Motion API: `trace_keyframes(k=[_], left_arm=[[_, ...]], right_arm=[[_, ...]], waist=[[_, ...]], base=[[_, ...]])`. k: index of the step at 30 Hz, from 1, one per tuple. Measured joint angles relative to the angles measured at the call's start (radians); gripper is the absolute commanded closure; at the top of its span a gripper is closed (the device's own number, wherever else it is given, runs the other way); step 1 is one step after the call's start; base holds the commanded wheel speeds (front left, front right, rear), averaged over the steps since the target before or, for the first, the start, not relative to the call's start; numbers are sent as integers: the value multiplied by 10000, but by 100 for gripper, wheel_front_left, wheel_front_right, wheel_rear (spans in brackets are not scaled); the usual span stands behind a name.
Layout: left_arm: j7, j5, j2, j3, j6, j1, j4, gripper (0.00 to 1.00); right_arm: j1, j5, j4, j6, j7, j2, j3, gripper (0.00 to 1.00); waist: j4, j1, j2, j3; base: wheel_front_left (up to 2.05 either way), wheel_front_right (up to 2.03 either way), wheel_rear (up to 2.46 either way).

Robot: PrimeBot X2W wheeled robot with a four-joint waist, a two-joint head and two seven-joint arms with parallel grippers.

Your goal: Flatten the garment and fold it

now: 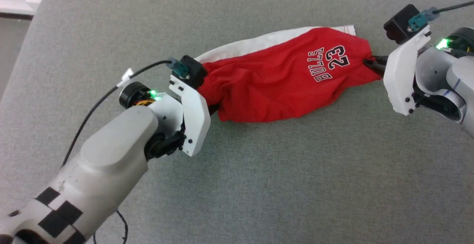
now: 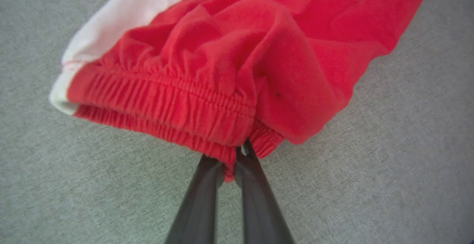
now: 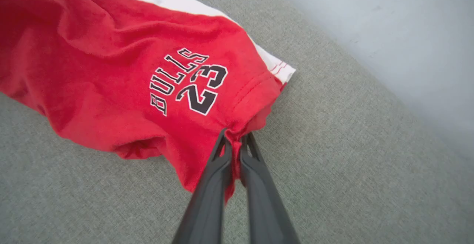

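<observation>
**Red shorts strung between two pinched ends**

The red shorts (image 1: pixel 281 84) lie stretched across the middle of the grey fabric surface (image 1: pixel 259 184), running from the left arm up and over to the right arm. They are bunched and wrinkled rather than flat.

The left gripper (image 2: pixel 240 154) has its two dark fingers squeezed together on the elastic waistband (image 2: pixel 166 99), nipping the gathered red edge at the corner away from the white stripe (image 1: pixel 255 43). The waistband is doubled over on itself beside that pinch.

At the other end, the right gripper (image 3: pixel 235 139) is clamped tight on a puckered bit of the leg hem (image 3: pixel 255 88), with red cloth hanging down between its fingers.

The black "BULLS 23" print (image 1: pixel 329 64) faces up, close to the right gripper's end. The white stripe runs along the far edge of the shorts. The near edge sags in a loose curve onto the grey surface. Whether the pinched ends are lifted clear of the surface, I cannot tell.
</observation>
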Motion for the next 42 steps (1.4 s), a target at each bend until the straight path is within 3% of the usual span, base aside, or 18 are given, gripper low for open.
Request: trace_keyframes(k=[11,20,26,31,32,33,34,35,37,42], left_arm=[[-1264,-874,1126,92,4,1371,-1365,100],[-1848,-984,1747,-226,500,3285,-2468,100],[-1877,-817,1860,-658,694,3877,-2489,100],[-1983,-752,1825,-821,706,4116,-2228,100],[-2029,-686,1812,-844,706,4116,-2180,40],[-2165,-591,1806,-853,736,4122,-2148,0],[-2303,-575,1802,-825,821,4159,-2146,0],[-2462,-485,1825,-821,903,4200,-2159,0],[-2940,-61,1941,-823,1124,4260,-2360,0],[-4065,765,2454,-545,2194,4387,-3452,0]], right_arm=[[1698,-121,-1958,2,-1392,-1492,2,100],[4359,-13,-3271,2,-2253,-2805,-59,100],[5810,-65,-3120,2,-2230,-2817,-150,100],[6590,-35,-2738,2,-2065,-2349,-462,100],[6615,-71,-2673,6,-2067,-2297,-552,100],[6659,-59,-2604,13,-2075,-2224,-725,66],[6707,-42,-2560,13,-2098,-2180,-869,25],[6752,-65,-2539,13,-2125,-2169,-1022,0],[6761,-263,-2614,13,-2084,-2251,-1310,0],[6730,-447,-3473,13,-2079,-2851,-2615,0]], waist=[[-258,-2,0,-1139],[-686,-4,1,-1838],[-980,-3,1,-1958],[-1077,-2,1,-1988],[-1083,-2,1,-2013],[-1092,-2,1,-2044],[-1103,-1,1,-2084],[-1114,-1,1,-2136],[-1137,-2,1,-2261],[-1170,-2,1,-2637]], base=[[0,0,0],[0,0,0],[0,0,0],[0,0,0],[0,0,0],[0,0,0],[0,0,0],[0,0,0],[0,0,0],[0,0,0]])
